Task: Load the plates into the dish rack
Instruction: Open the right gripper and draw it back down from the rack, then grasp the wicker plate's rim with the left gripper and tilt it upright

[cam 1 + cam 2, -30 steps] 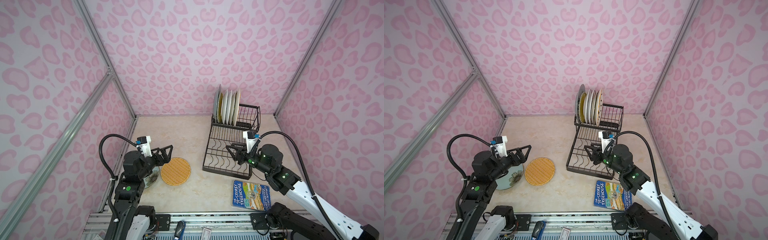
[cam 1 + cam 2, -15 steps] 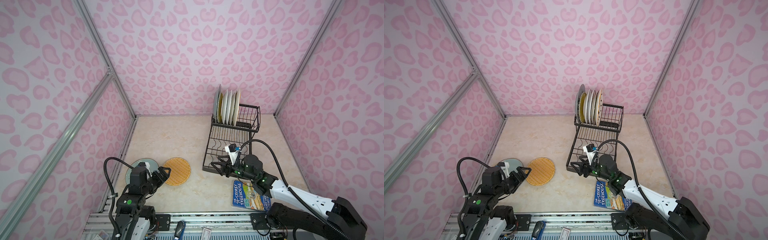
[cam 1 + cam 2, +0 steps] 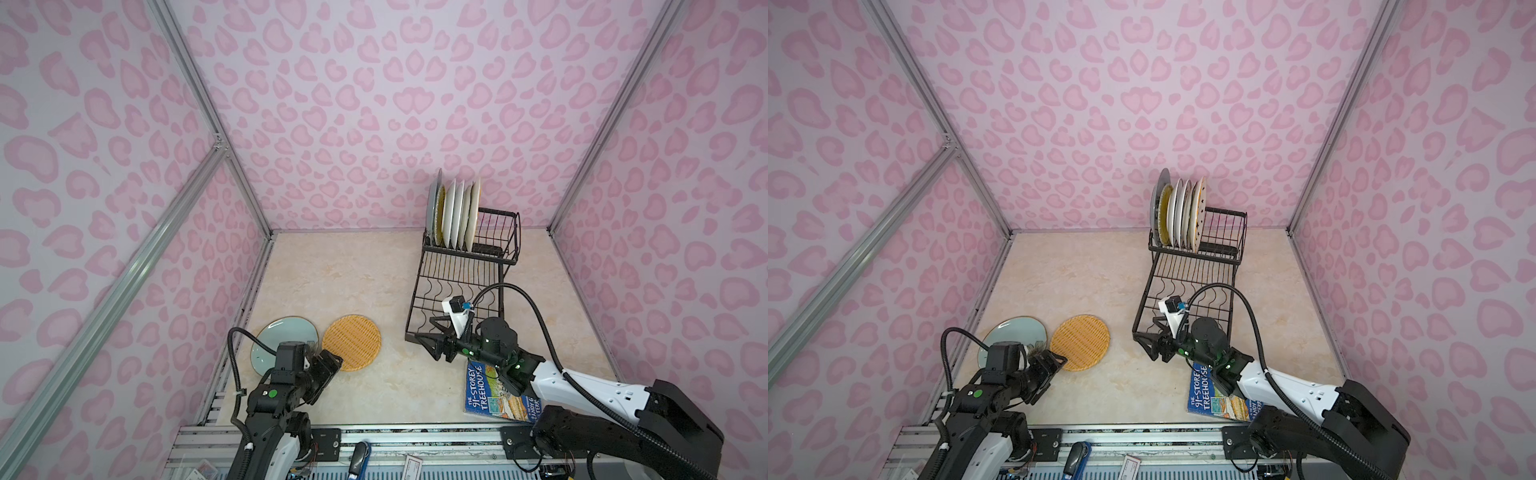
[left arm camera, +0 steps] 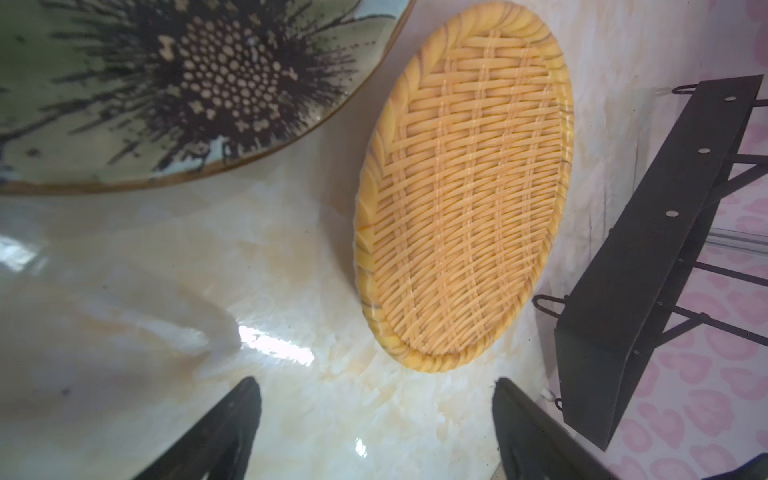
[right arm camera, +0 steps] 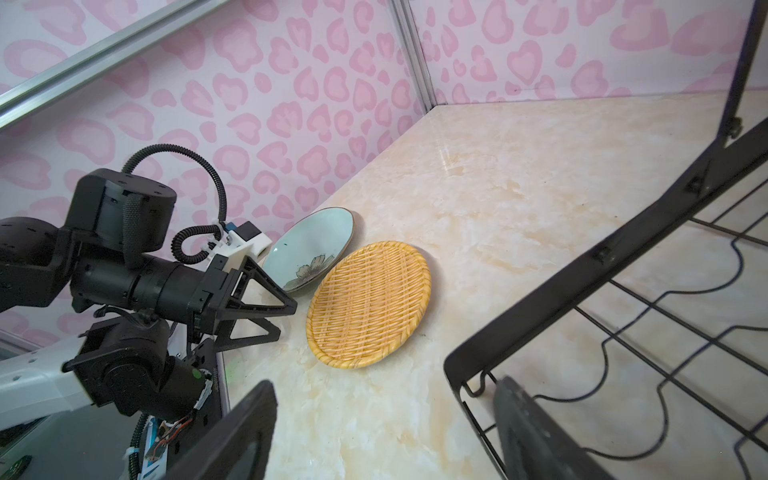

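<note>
Plate of orange weave (image 3: 351, 342) lies flat, perhaps touching floral plate (image 3: 286, 337); left claw (image 4: 374, 386), right claw (image 5: 384, 384) gape empty.

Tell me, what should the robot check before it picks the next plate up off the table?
1. Left gripper open and empty: ok.
2. Right gripper open and empty, by the front corner of the black wire dish rack: ok.
3. Round orange woven-look plate lying flat on the table, nothing on it, just ahead of the left gripper: ok.
4. Gap between it and the pale green floral plate: cannot tell.
5. Free slots in the rack's raised basket beside the six upright plates: ok.
</note>
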